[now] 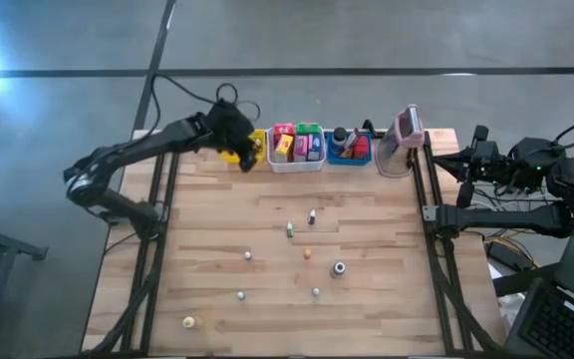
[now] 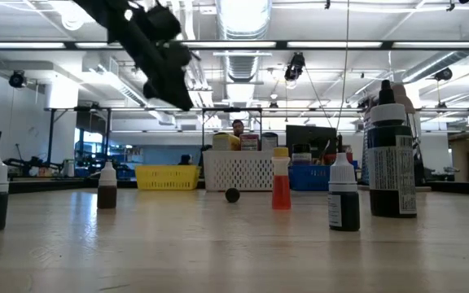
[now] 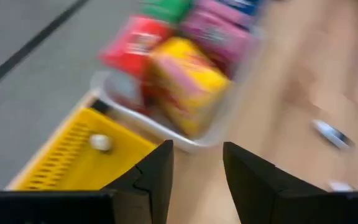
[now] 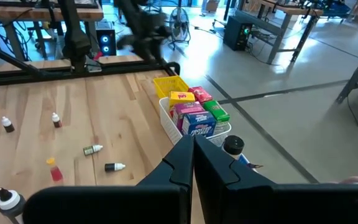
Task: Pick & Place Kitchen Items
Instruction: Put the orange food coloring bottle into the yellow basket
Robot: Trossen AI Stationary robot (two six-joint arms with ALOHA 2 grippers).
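Parted and empty, left claw [image 3: 194, 180] hovers over yellow bin [image 1: 233, 153] at the table's far edge; right claw [image 4: 194, 163] shut, off-table.

floor: grey concrete floor [image 1: 387, 35] with dark seam lines | furniture: light wooden table [image 1: 277, 259] on black frame; workbenches [image 4: 39, 12] behind | ceiling: exposed ducts [image 2: 247, 69], long strip lights [image 2: 243, 16] | far end: person [image 2: 237, 128] seated at monitors

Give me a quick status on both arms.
Left pincer open, empty, above yellow bin. Right pincer shut, parked off the table's right side. Small bottles lie scattered on table; nothing blocking.
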